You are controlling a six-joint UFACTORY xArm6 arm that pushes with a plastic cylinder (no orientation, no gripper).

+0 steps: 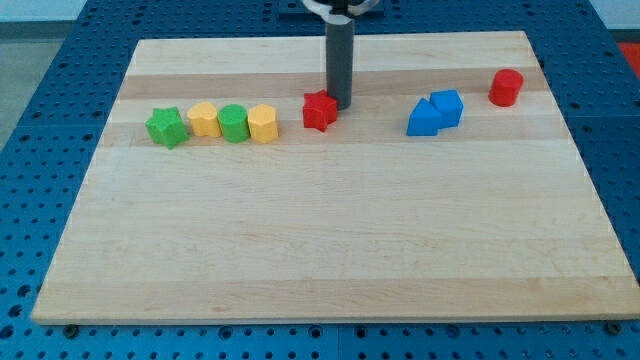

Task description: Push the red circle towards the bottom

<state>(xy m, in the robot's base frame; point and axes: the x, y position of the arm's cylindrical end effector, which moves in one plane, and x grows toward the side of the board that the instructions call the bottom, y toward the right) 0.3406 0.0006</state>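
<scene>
The red circle (pixel 506 87) is a short red cylinder near the view's top right corner of the wooden board (pixel 330 250). My tip (pixel 341 105) is the lower end of a dark rod, far to the left of the red circle. It touches or nearly touches the right side of a red star (pixel 320 110) near the top middle. Nothing hides the red circle.
A blue cube (pixel 447 106) and a blue triangular block (pixel 423 119) sit together left of the red circle. A row at the left holds a green star (pixel 167 127), a yellow block (pixel 203 119), a green cylinder (pixel 233 123) and a yellow block (pixel 262 124).
</scene>
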